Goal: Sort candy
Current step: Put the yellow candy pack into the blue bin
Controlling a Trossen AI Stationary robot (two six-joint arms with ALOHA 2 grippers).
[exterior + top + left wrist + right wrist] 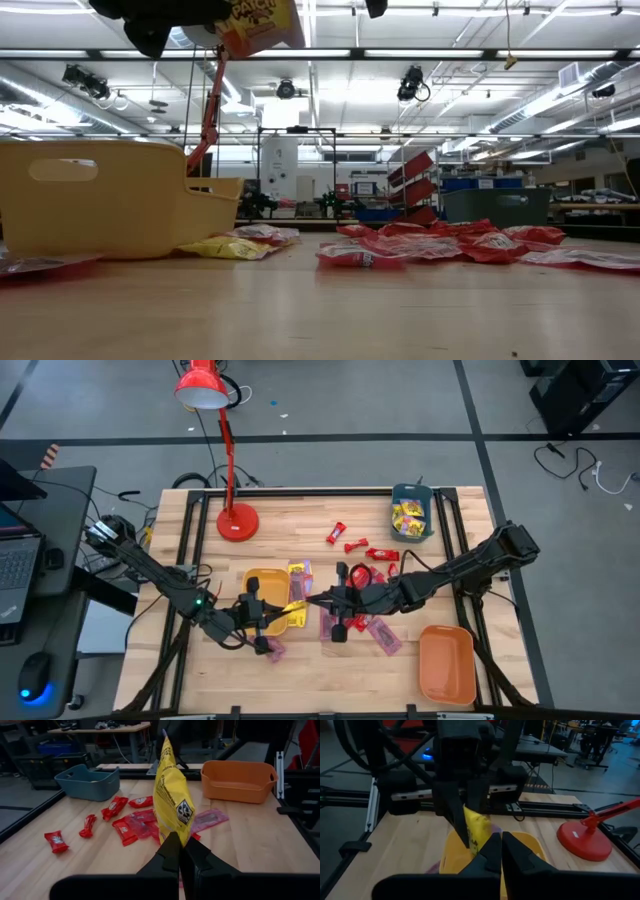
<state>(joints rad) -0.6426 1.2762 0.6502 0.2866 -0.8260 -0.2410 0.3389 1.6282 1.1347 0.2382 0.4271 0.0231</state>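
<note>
A yellow candy packet (294,607) with dark print hangs in the air between my two grippers, just beside the yellow tray (250,576). My left gripper (274,616) is shut on one end and my right gripper (317,601) is shut at the other end. Red wrapped candies (355,545) and pinkish-purple packets (385,636) lie flat on the wooden table around and under the grippers. The low view shows the packet (262,24) high above the table. My left gripper pinches the packet's near end (173,831) between its two shut fingers, coming about level from the table's left side. The packet stands on edge, reaching away from the fingers, clear of the table. My right gripper closes on the packet's opposite end (481,840), coming about level from the table's right. One finger (489,851) covers the exact place of contact.
A teal tray (411,528) holding yellow packets stands at the far right, and an orange tray (447,665) at the near right. A red desk lamp (237,521) stands at the far left. Bare wood lies along the near edge.
</note>
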